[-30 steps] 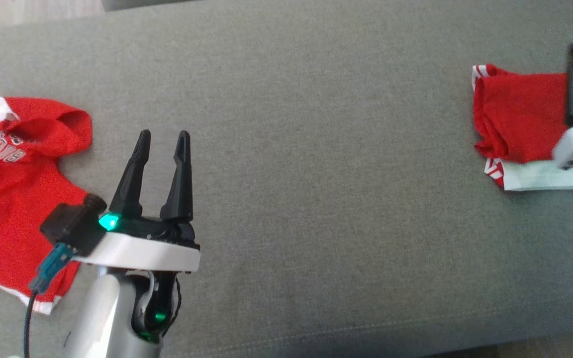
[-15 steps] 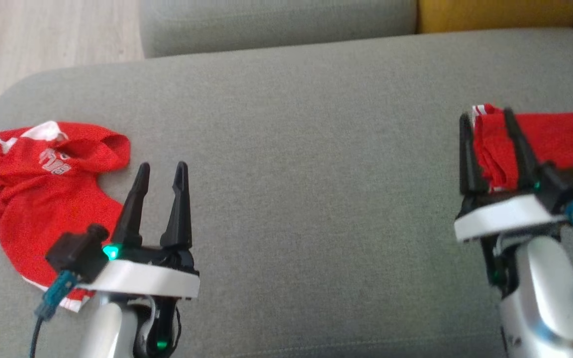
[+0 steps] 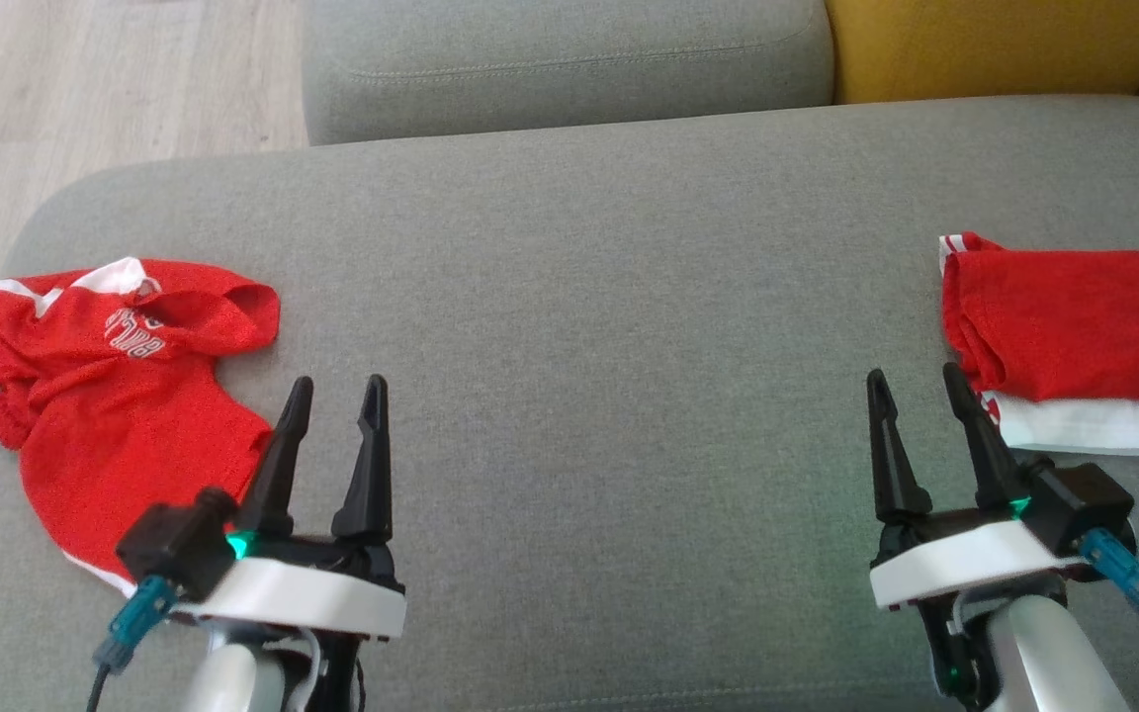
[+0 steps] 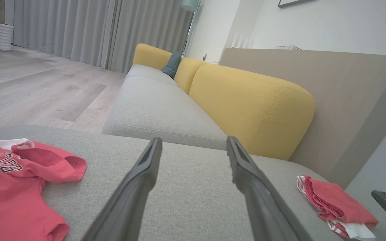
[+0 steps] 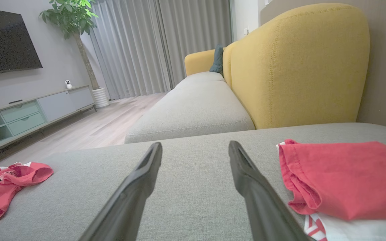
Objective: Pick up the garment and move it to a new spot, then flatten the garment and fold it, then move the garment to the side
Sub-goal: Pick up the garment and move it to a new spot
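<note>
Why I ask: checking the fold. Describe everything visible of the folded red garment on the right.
The folded garment is red cloth with white striped trim, a compact rectangle with a white layer showing under its near edge. It lies flat at the right of the grey sofa seat, the open right gripper close beside it.
</note>
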{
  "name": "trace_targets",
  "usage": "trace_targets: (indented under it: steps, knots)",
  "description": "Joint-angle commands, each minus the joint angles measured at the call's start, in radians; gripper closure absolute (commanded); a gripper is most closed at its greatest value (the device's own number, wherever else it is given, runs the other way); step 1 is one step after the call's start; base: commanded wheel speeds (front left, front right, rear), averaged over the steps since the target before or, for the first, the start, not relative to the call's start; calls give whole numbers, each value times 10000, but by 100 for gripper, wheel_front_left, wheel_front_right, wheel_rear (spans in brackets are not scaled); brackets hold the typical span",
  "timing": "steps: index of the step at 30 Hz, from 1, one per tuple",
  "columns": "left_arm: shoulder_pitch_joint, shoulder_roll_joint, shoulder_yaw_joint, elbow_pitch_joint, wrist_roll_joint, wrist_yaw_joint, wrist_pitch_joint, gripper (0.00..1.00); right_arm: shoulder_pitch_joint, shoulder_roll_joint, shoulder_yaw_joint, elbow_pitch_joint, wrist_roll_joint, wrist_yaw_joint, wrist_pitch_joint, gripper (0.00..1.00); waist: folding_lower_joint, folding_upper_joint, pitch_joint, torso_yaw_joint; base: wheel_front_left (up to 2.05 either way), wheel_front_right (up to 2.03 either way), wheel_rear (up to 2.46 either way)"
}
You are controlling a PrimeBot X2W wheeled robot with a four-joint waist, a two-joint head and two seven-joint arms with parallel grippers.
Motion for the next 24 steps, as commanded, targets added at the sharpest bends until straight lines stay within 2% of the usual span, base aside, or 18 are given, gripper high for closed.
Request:
trace_targets:
  steps: [1,24]
  knots:
    - [-183,74,347,-348,53,68,-51,0,-183,-2,236,-352,37,-9,-126,0,0,0,1,-15,0,0,0]
    - [-186,74,341,-341,-44,117,-51,0,-218,-1,200,-736,403,-9,-136,0,0,0,-12,-222,0,0,0]
